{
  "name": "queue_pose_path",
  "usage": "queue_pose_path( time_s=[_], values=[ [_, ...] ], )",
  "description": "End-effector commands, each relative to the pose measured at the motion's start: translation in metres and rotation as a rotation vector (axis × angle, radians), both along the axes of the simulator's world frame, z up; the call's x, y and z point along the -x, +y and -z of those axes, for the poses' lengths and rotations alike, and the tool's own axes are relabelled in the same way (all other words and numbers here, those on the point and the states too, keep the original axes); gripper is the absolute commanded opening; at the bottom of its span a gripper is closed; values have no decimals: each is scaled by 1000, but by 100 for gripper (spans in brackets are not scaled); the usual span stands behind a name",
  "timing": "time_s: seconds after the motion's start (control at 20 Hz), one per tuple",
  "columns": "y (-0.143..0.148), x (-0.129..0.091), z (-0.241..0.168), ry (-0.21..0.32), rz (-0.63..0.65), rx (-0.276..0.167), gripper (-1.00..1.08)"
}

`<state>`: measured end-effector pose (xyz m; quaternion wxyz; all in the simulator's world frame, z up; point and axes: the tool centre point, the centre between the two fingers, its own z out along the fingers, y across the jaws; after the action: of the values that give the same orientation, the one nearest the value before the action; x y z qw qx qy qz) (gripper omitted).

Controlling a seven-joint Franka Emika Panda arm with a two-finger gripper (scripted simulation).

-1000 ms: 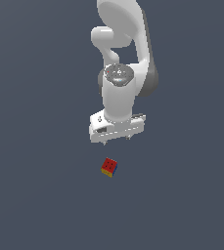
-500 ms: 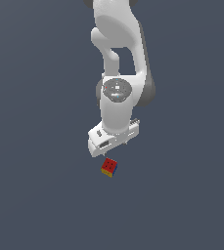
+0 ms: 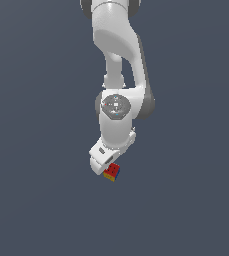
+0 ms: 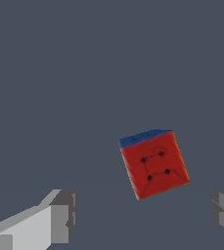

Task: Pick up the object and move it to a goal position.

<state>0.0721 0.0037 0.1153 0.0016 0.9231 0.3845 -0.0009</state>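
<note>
The object (image 3: 112,172) is a tiny cube with a red top, plus yellow-orange and blue sides, resting on the grey floor. In the wrist view the object (image 4: 154,163) shows its red face with dark dots and a blue edge, lying between the two grey fingertips (image 4: 64,217) without touching either. My white gripper (image 3: 107,166) hangs right over the cube in the exterior view, partly covering it. Its jaws stand wide apart, open around the cube.
A flat grey floor (image 3: 36,200) spreads out on all sides. The white arm (image 3: 117,75) rises from the gripper toward the upper edge of the exterior view.
The arm has come down and turned its hand, bringing the gripper from well above the cube down onto it. The cube has stayed put.
</note>
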Motion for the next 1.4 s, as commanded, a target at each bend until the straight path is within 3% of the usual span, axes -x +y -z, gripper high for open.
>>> queue_pose_path(
  time_s=[0.0,0.6,1.35],
  values=[
    [-3,-5,7,0,-67,0,100],
    [-12,-19,28,0,-274,-3,100],
    [-13,-20,52,0,-304,-4,100]
  ],
)
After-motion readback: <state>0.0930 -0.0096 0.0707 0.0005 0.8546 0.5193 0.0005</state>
